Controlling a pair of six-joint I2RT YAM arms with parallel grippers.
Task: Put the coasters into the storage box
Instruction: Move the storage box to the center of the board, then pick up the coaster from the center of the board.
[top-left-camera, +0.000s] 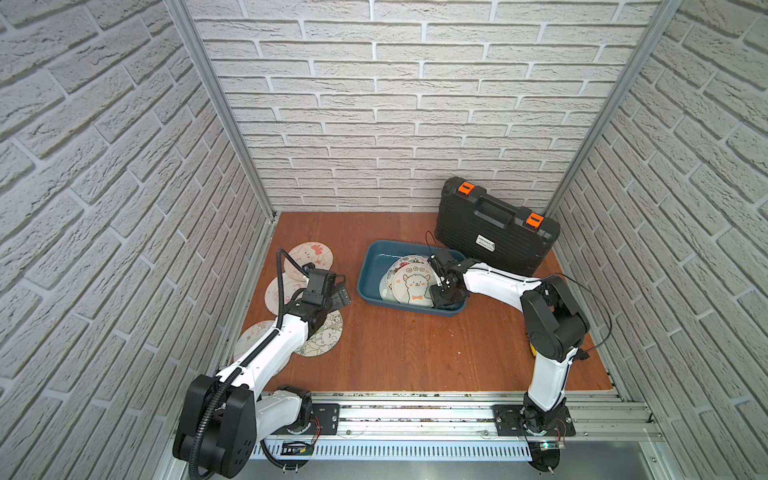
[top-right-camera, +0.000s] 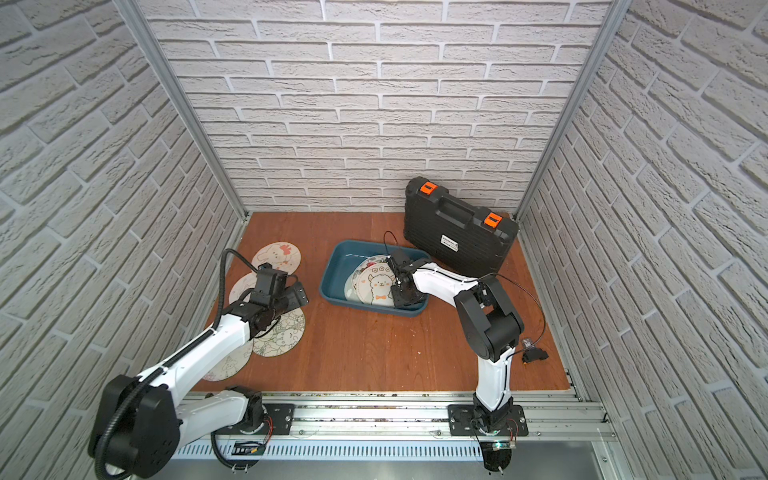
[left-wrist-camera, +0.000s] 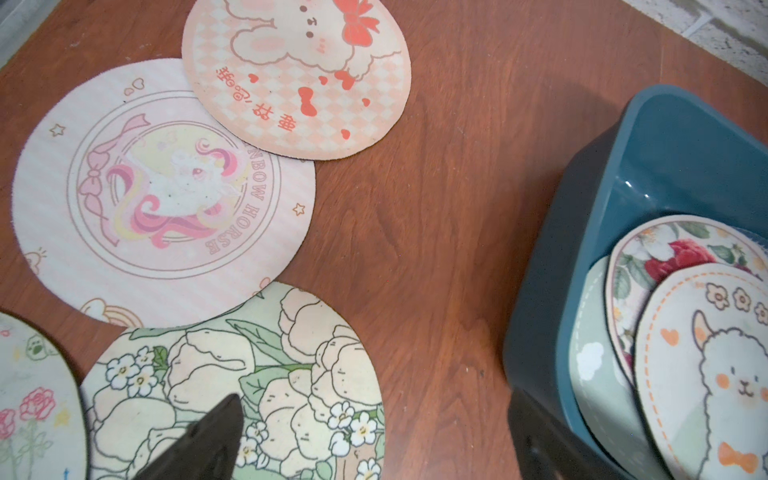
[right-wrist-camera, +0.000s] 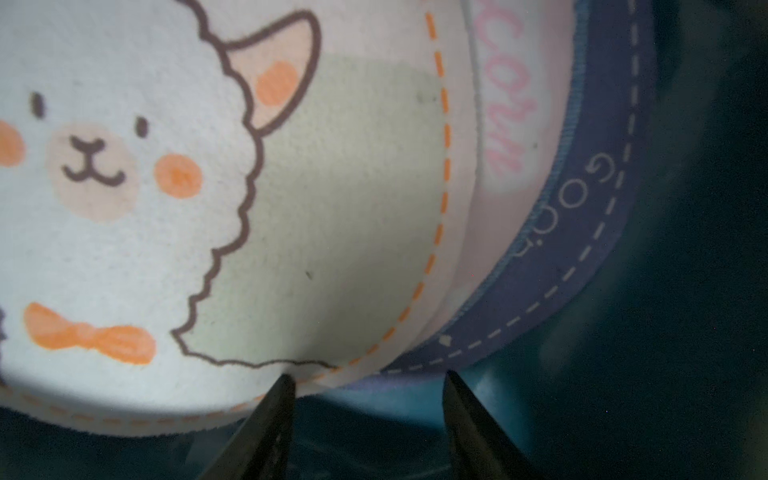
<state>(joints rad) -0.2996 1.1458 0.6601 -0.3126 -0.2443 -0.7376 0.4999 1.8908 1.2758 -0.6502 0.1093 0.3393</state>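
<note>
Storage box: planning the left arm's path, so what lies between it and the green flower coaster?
Nothing but bare table, as the left wrist view shows.

Left tool (left-wrist-camera: 374, 395) wide open, hovering low, right tool (right-wrist-camera: 368, 380) part-open, angled downward

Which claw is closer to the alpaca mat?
Right. The right gripper sits at the edge of the alpaca coaster inside the storage box; the left gripper hangs outside it, by the floral coaster.
</note>
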